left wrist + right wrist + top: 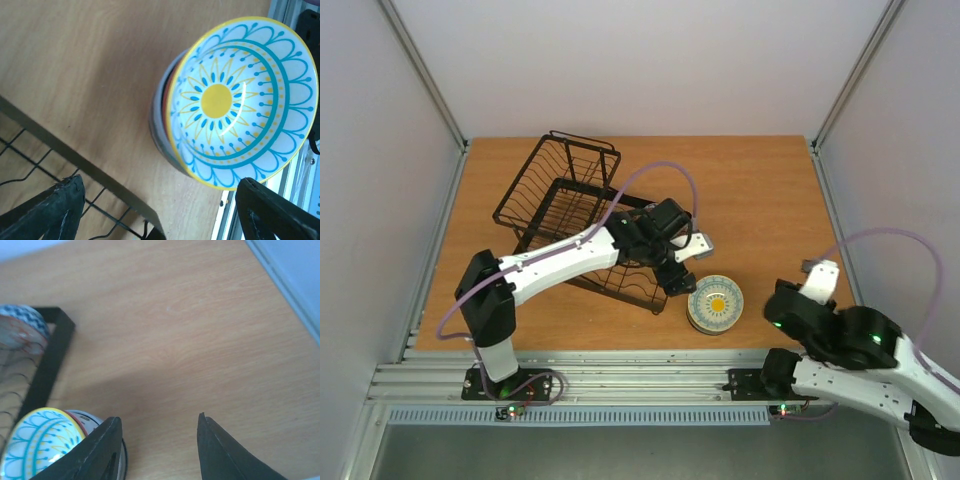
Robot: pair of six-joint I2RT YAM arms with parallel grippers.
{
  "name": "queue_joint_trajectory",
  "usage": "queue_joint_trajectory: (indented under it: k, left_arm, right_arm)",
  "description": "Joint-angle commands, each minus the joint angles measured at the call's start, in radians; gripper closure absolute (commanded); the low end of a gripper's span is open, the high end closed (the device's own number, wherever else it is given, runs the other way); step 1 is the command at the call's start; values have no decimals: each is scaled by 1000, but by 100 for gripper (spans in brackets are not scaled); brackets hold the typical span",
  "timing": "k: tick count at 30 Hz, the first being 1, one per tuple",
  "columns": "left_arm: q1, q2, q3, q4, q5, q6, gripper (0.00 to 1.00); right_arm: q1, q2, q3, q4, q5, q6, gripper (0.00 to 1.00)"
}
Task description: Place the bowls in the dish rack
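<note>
The wooden tabletop (770,190) carries the black wire dish rack (545,200), set askew left of centre. The left arm (560,260) reaches across the rack's right end. The right arm (850,345) sits well to the right of the rack, at the near edge. A stack of bowls (715,303) stands on the tabletop just off the rack's near right corner, not touching it. Its top bowl (240,100) is white with a yellow centre and teal petals. A blue-patterned bowl (20,330) rests inside the rack. The left jaws are spread wide and grasp nothing, poised between rack and stack. The right jaws are released too, with bare wood between them.
</note>
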Motion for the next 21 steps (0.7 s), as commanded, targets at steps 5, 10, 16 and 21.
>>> queue_joint_trajectory:
  k: [5,10,16,21]
  left_arm:
    - [-57,78,84,-17,-19,-5,17]
    - [-70,124,130,-37,-42,-14,22]
    - [-93,158,157,-49,-77,-16,38]
    - [-94,186,168,-52,-107,-24,42]
  right_arm:
    - [9,-279,-87,167,-12,-96,60]
    - [9,-194,-70,155,-8,-107,60]
    - [9,-133,-55,144,-3,-108,60]
    - [9,-191,-73,187,-23,-147,60]
